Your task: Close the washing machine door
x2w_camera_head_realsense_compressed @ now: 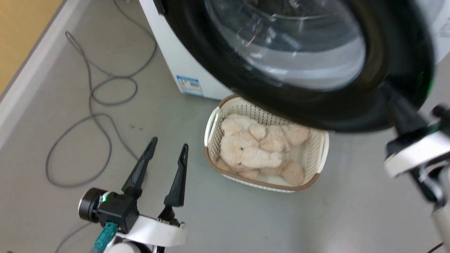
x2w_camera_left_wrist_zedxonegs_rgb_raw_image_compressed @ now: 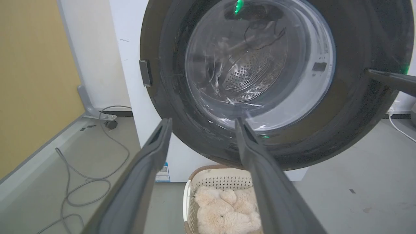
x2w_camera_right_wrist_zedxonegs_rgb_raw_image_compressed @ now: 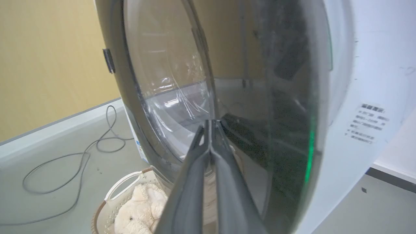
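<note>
The left gripper (x2w_camera_head_realsense_compressed: 168, 143) is sitting closest in the head view, low at the left, its two dark fingers standing apart and holding nothing above the grey floor (x2w_camera_head_realsense_compressed: 351, 211). A grey cable (x2w_camera_head_realsense_compressed: 91, 105) is looping over that floor to its left, its upper end running out of the picture. Further right, the washing machine (x2w_camera_head_realsense_compressed: 175, 59) is showing just a white corner with a small blue sticker (x2w_camera_head_realsense_compressed: 190, 85), the print too small to read. The washing machine door (x2w_camera_head_realsense_compressed: 316, 112) is hanging partly open in front of the machine, blurred, its top cut off by the picture's edge and its lower rim hiding the back of a white and brown basket (x2w_camera_head_realsense_compressed: 210, 130) with a cream plush toy (x2w_camera_head_realsense_compressed: 253, 151) lying in it. At the right, the right gripper (x2w_camera_right_wrist_zedxonegs_rgb_raw_image_compressed: 211, 125) is pressing its fingers together, with the tips lying against the door's dark face and nothing between them.
</note>
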Available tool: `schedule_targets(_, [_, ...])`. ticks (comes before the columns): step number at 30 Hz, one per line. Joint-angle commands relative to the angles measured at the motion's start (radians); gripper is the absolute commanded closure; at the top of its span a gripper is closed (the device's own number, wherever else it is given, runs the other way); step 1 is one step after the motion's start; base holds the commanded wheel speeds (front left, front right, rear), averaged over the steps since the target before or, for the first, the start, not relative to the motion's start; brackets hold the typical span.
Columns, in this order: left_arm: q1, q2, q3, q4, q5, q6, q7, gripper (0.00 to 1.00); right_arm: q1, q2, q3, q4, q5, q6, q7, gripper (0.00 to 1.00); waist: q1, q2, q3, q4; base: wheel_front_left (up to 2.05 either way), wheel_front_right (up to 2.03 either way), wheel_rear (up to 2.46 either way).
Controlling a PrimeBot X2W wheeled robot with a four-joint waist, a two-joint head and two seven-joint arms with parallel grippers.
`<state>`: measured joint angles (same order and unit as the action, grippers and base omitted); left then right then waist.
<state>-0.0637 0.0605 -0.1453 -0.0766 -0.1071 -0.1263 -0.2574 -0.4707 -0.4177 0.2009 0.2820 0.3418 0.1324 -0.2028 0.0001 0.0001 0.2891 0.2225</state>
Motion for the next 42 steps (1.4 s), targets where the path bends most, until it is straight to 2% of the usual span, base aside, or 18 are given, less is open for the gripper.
schedule_targets(1, [-0.025,-0.003,0.0,-0.011,0.0,-0.003,-0.004,0.0,-0.041,-0.019,-0.016,0.006,0.012,-0.002,0.009,1.0,-0.0001,-0.0001,0.038,0.015,0.0,0.0,0.0])
schedule_targets(8, [-0.068,-0.009,-0.009,-0.033,-0.009,-0.004,-0.004,0.0,-0.204,-0.053,-0.072,0.053,0.056,-0.002,0.072,1.0,-0.0001,-0.0001,0.119,0.028,0.0,0.0,0.0])
schedule_targets(17, [-0.094,-0.01,-0.01,-0.039,-0.038,0.009,-0.004,0.0,-0.354,-0.057,-0.11,0.159,0.089,-0.002,0.121,1.0,-0.0001,-0.0001,0.167,0.029,0.0,0.0,0.0])
schedule_targets(28, [-0.113,-0.01,-0.016,-0.035,-0.048,0.02,-0.004,0.0,-0.466,-0.048,-0.145,0.266,0.095,-0.002,0.116,1.0,-0.0001,-0.0001,0.178,0.027,0.0,0.0,0.0])
schedule_targets(34, [-0.099,-0.01,-0.006,-0.02,-0.061,0.033,-0.004,0.0,-0.425,-0.034,-0.124,0.292,0.104,-0.002,0.067,1.0,-0.0001,-0.0001,0.126,0.009,0.0,0.0,0.0])
schedule_targets(42, [-0.056,-0.01,0.024,0.028,-0.073,0.043,-0.004,0.0,-0.221,0.0,-0.103,0.242,0.086,-0.002,-0.023,1.0,-0.0001,-0.0001,-0.02,-0.046,0.0,0.0,0.0])
